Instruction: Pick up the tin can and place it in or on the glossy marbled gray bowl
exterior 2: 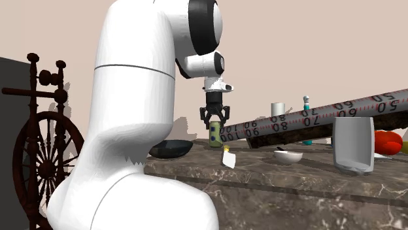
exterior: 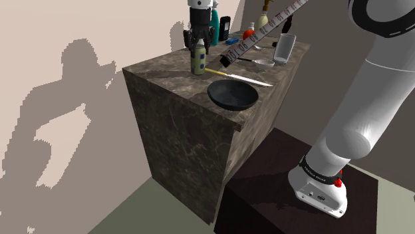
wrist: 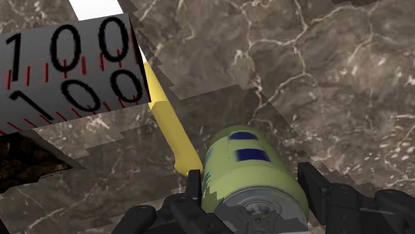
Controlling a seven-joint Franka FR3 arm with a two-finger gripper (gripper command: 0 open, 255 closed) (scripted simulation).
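Observation:
The tin can (exterior: 197, 60) is yellow-green with blue label patches and stands upright on the marble counter (exterior: 166, 73), near its far left end in the shoulder view. My gripper (exterior: 198, 45) hangs straight above it, fingers pointing down and straddling the can's top. In the wrist view the can (wrist: 253, 179) sits between the two fingers, which stand apart close to its sides; the gripper (wrist: 251, 193) looks open. The dark glossy bowl (exterior: 233, 94) rests on the counter's near edge, a short way from the can. The second exterior view has the can (exterior 2: 215, 135) under the gripper (exterior 2: 214, 121), with the bowl (exterior 2: 171, 148) to its left.
A long numbered ruler (exterior: 256, 36) slants over the counter close to the can. A yellow-handled knife (exterior: 241, 78) lies between can and bowl. A grey cup (exterior: 285, 48), a small white dish (exterior: 263, 63) and bottles (exterior: 247, 32) crowd the far side. A spinning wheel (exterior 2: 40, 147) stands behind.

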